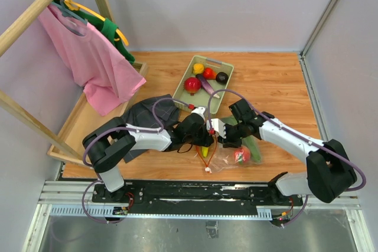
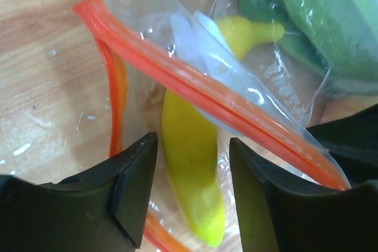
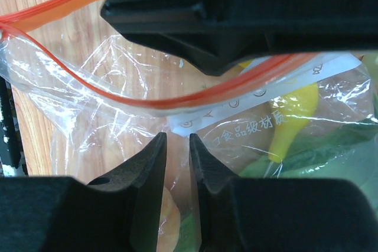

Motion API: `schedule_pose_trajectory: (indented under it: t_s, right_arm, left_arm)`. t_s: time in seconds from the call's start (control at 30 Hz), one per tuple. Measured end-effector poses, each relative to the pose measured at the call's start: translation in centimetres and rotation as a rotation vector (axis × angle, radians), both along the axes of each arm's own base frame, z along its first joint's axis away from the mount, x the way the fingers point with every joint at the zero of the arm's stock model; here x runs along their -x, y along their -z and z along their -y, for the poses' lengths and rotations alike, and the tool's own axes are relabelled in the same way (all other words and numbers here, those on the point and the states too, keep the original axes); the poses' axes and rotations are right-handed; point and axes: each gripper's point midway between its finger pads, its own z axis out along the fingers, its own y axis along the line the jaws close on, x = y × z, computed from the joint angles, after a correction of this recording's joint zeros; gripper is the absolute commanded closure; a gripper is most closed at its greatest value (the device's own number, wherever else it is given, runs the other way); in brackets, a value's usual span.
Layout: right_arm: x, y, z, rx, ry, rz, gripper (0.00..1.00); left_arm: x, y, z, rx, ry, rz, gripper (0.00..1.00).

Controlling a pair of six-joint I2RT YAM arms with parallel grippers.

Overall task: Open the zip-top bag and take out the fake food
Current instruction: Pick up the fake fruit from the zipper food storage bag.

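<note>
Observing zip-top bag [image 1: 227, 159] lying crumpled on wood-grain table [image 1: 277, 81], near front edge, between both grippers. Clear crinkly film, orange-red zip strip [image 2: 195, 87] gaping. Noting glossy fake food [image 1: 240, 156] inside: curved yellow banana [image 2: 192, 128], green leafy piece [image 2: 319, 22]. Finding left gripper [image 2: 192, 166] fingers standing well apart, flanking banana, gripping nothing. Finding right gripper [image 3: 177, 146] fingers narrowly parted over film, clamping nothing visible.

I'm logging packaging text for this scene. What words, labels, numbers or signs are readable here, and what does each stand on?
"食品级材质", as far as it can be read: printed on the clear film of the zip-top bag, in the right wrist view.
Small round marks beside it on the white label: too small to read.
Top view and left wrist view: no readable text.
</note>
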Motion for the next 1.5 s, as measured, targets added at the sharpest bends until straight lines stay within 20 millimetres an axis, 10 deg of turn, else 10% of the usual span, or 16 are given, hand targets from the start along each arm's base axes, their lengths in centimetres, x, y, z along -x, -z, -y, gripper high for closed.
schedule_pose_trajectory:
  t_s: [0.17,0.57,0.9,1.5]
  right_arm:
    - [-0.2,-0.3,0.1,-0.007,0.007,0.009,0.76]
    - [-0.5,-0.4,0.4,-0.015,0.024,0.008,0.76]
    - [-0.1,-2.8,-0.4,-0.101,-0.027,0.078,0.75]
    - [0.0,-2.4,0.1,-0.083,-0.062,0.112,0.75]
  left_arm:
    - [-0.9,-0.1,0.7,-0.006,0.004,0.033,0.39]
    - [-1.2,-0.1,0.1,-0.047,0.004,0.050,0.70]
    - [-1.0,-4.5,-0.6,0.192,0.020,-0.027,0.75]
    - [2.0,-3.8,-2.7,0.192,0.119,-0.186,0.79]
